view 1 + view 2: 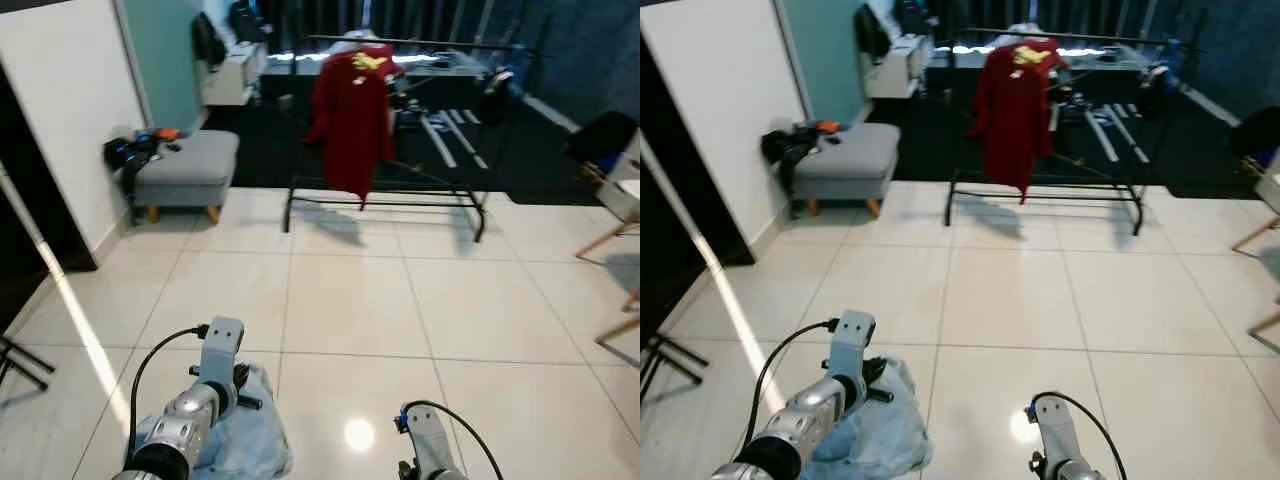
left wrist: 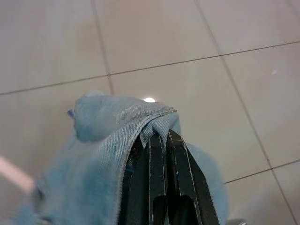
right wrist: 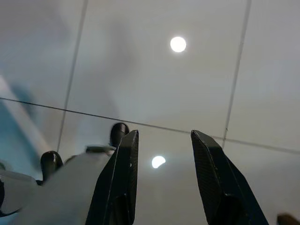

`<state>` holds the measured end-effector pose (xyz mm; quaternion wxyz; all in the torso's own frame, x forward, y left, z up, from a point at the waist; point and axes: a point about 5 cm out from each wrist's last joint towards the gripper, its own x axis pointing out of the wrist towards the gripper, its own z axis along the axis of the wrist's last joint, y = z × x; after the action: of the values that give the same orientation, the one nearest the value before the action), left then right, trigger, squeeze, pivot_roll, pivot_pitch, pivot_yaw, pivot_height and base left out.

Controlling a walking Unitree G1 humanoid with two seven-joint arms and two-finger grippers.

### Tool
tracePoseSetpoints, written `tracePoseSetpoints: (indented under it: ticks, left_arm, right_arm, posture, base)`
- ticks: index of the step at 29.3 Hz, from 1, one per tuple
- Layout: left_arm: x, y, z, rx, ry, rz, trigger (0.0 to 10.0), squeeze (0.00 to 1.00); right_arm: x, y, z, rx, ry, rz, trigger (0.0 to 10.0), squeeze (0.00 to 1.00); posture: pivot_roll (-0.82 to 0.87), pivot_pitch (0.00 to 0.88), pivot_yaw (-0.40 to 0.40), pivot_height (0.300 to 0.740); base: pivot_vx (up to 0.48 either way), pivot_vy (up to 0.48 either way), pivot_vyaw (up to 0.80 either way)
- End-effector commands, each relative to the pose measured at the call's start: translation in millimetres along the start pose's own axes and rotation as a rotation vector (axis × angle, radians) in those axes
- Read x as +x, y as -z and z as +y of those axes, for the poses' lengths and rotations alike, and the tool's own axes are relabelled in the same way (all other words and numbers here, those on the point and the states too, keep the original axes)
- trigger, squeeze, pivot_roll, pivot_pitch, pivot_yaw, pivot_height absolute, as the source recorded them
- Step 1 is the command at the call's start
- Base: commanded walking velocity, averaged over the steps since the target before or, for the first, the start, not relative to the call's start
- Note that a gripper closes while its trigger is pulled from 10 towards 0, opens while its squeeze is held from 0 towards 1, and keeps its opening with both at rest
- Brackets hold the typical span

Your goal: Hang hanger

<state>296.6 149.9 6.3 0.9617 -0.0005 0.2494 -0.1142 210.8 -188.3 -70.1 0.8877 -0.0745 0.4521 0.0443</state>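
My left hand (image 2: pixel 159 140) is clamped on a pale blue denim garment (image 2: pixel 101 154) low over the floor; right hand (image 3: pixel 164 140) gapes apart; clothes rack (image 1: pixel 400 120) stands well ahead

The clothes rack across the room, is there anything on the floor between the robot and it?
Nothing visible. Bare tile runs from the left gripper, shut on the light blue garment, to the clothes rack. The grey ottoman sits off to the left, chair legs to the right.
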Motion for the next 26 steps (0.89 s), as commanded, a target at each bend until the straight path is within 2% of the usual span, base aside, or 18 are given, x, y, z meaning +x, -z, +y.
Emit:
tracePoseSetpoints:
  ticks: [1, 2, 3, 7, 11, 16, 22, 26]
  left_arm:
    - [-3.1, 7, 1.8, -0.024, -0.012, -0.008, 0.0, 0.0]
    - [-5.6, 10, 1.7, -0.062, -0.006, -0.029, 1.6, 0.0]
    - [-7.2, 13, 2.0, -0.096, -0.013, -0.04, 10.0, 0.0]
    - [-9.2, 19, -1.0, -0.134, -0.018, -0.056, 10.0, 0.0]
    - [-11.5, 25, 5.8, -0.116, -0.105, -0.053, 10.0, 0.0]
    - [-11.5, 22, 4.6, -0.095, -0.104, -0.082, 10.0, 0.0]
    - [-9.4, 13, 0.8, -0.119, -0.063, -0.131, 10.0, 0.0]
    - [-6.8, 8, -3.1, -0.105, -0.049, -0.15, 10.0, 0.0]
  right_arm:
    - [0.0, 3, 4.9, 0.012, -0.008, -0.006, 10.0, 0.0]
    - [0.0, 3, 7.6, -0.001, -0.017, -0.015, 10.0, 0.0]
    - [0.1, 2, 10.3, 0.015, -0.026, -0.027, 10.0, 0.0]
    - [-0.1, 2, 12.9, 0.05, -0.044, -0.046, 10.0, 0.0]
    - [0.9, -4, 16.1, 0.008, -0.059, -0.051, 10.0, 0.0]
    - [1.6, -11, 13.4, -0.006, -0.061, -0.065, 10.0, 0.0]
    - [1.6, -17, 6.9, -0.022, -0.056, -0.08, 10.0, 0.0]
    - [1.8, -23, 3.0, -0.028, -0.047, -0.09, 10.0, 0.0]
  posture:
    - [0.06, 0.0, 0.0, 0.74]
    - [0.06, 0.0, -0.003, 0.74]
    - [0.07, 0.0, -0.019, 0.74]
    - [0.1, 0.0, -0.057, 0.74]
    - [0.1, 0.0, -0.089, 0.74]
    - [0.11, 0.0, -0.101, 0.74]
    - [0.1, 0.0, -0.088, 0.74]
    - [0.09, 0.0, -0.082, 0.74]
  base:
    - [0.0, 0.0, -0.8]
    - [0.0, 0.0, 0.0]
    - [0.0, 0.0, 0.0]
    - [0.0, 0.0, 0.0]
    - [0.0, 0.0, 0.0]
    - [0.0, 0.0, 0.0]
    - [0.0, 0.0, 0.0]
    - [0.27, 0.0, 0.0]
